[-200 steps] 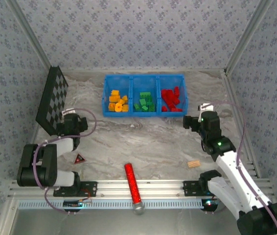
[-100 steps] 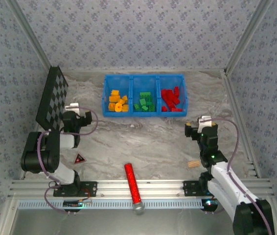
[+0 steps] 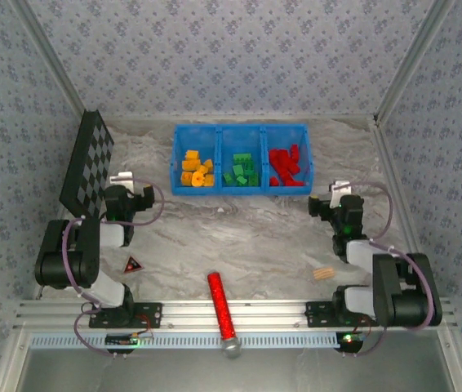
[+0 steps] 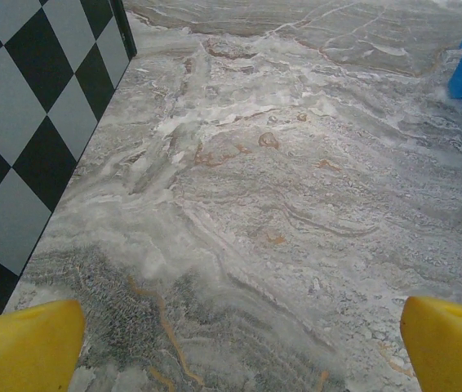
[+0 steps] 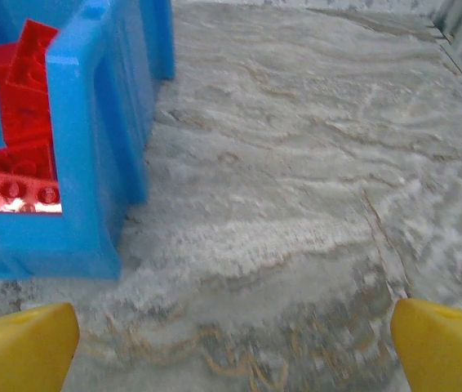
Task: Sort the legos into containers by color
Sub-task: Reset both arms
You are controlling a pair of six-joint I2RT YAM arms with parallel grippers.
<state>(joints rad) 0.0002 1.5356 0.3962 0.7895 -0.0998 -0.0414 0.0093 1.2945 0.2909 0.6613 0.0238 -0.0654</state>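
Jaws apart; containers [image 3: 242, 127] seemingly color-sorted

Blue containers [image 3: 242, 127], red legos [image 3: 284, 166], black-and-white checkered board [image 3: 86, 167]

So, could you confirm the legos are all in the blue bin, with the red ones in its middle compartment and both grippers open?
Not quite: the top external view shows the red legos in the right-hand compartment of the blue bin; the middle holds the green legos. Otherwise yes: all are binned, and the left gripper and right gripper are open.
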